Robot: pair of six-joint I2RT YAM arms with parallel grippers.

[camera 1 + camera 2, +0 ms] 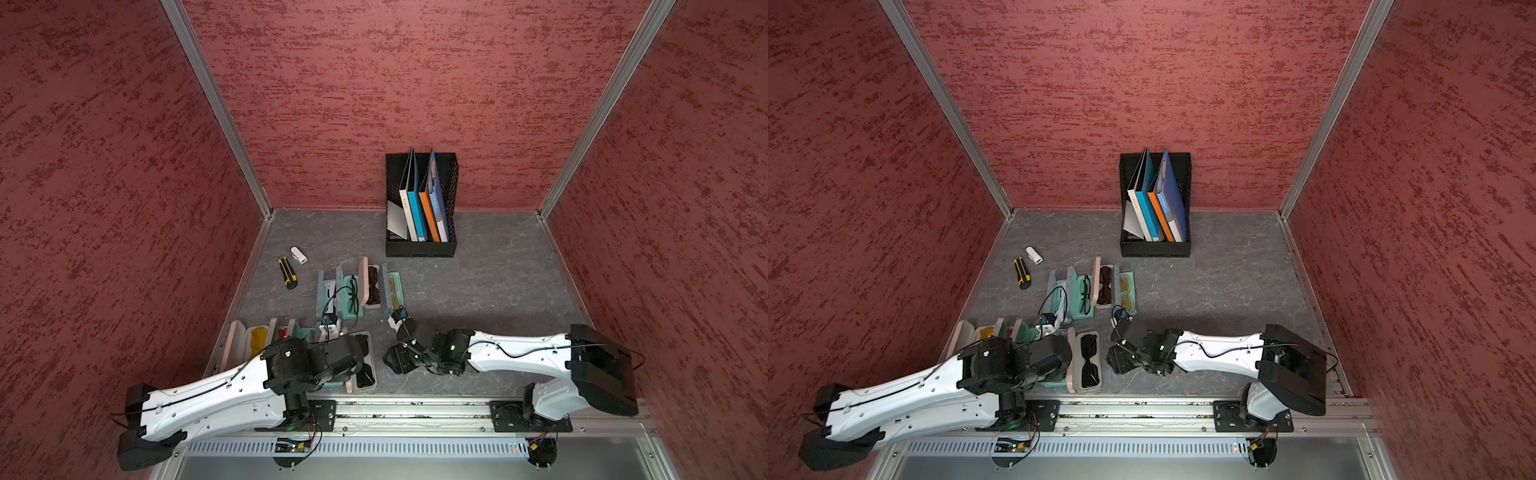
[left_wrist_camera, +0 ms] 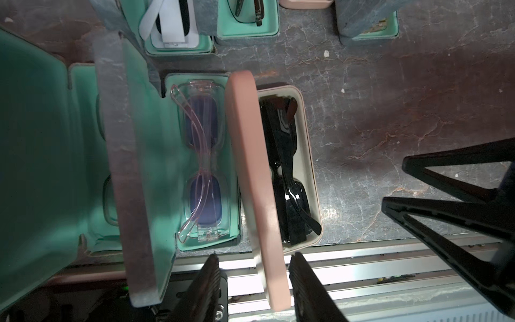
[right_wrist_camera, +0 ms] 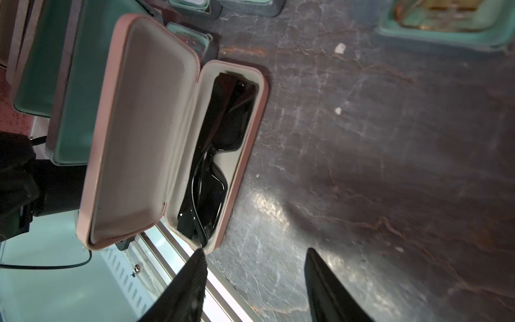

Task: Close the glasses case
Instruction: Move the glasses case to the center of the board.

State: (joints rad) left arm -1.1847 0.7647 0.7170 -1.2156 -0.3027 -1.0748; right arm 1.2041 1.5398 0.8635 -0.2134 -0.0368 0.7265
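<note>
The pink glasses case lies open by the table's front edge, with black sunglasses in its beige base. Its lid stands roughly upright on the hinge. In the left wrist view, my left gripper straddles the near end of the lid. One finger is close against it and a gap shows on the other side, so the jaws are open around it. My right gripper is open and empty over bare table just beside the base's near corner. It also shows to the right of the case in a top view, right gripper.
A teal case with clear pink glasses lies open right beside the pink lid. Several more open cases sit behind. A black file holder with books, a utility knife and a white object are farther back. A metal rail runs along the front edge.
</note>
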